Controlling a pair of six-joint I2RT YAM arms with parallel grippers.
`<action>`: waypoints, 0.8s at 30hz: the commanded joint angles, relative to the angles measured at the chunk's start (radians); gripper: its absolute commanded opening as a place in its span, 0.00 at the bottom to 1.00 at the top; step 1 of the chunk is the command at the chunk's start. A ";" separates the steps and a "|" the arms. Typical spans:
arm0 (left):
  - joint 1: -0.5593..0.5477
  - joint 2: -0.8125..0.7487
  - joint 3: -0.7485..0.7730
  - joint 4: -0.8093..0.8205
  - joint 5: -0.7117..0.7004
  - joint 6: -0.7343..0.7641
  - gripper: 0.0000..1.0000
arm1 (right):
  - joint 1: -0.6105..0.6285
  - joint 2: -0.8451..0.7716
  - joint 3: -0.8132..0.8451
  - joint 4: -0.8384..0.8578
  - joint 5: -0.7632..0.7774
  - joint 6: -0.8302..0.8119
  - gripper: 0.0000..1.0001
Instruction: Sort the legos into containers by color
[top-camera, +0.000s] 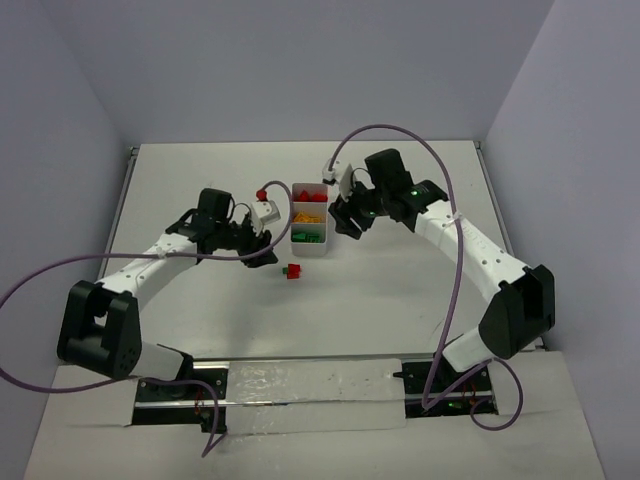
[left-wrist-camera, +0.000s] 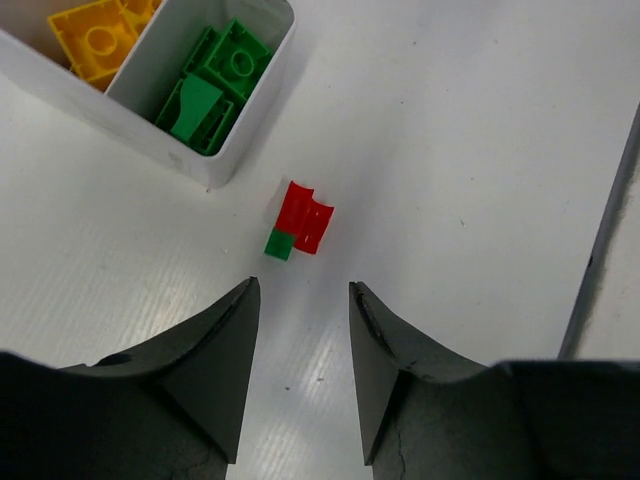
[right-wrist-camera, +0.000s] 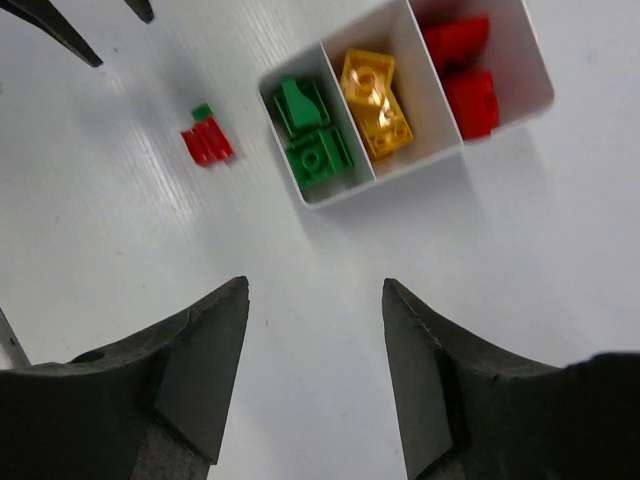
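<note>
The white three-compartment tray (top-camera: 323, 214) stands mid-table, holding red legos (right-wrist-camera: 468, 70) at the far end, yellow legos (right-wrist-camera: 376, 102) in the middle and green legos (right-wrist-camera: 312, 135) nearest. A red and green two-colour stack (top-camera: 292, 271) lies on the table just in front of the tray; it also shows in the left wrist view (left-wrist-camera: 300, 220) and the right wrist view (right-wrist-camera: 207, 139). My left gripper (left-wrist-camera: 302, 290) is open and empty, just short of the stack. My right gripper (right-wrist-camera: 315, 288) is open and empty, right of the tray.
A small red cap (top-camera: 261, 194) sits on the left arm near the tray's far left corner. The table's right edge (left-wrist-camera: 600, 240) shows in the left wrist view. Cables loop over both arms.
</note>
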 joint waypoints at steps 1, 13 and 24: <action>-0.058 0.053 0.039 0.097 -0.049 0.063 0.48 | -0.054 -0.064 -0.062 0.035 -0.020 0.084 0.65; -0.169 0.205 0.092 0.083 -0.148 0.130 0.51 | -0.093 -0.094 -0.108 0.055 -0.026 0.107 0.80; -0.198 0.288 0.119 0.091 -0.192 0.152 0.51 | -0.097 -0.090 -0.120 0.059 -0.034 0.099 0.80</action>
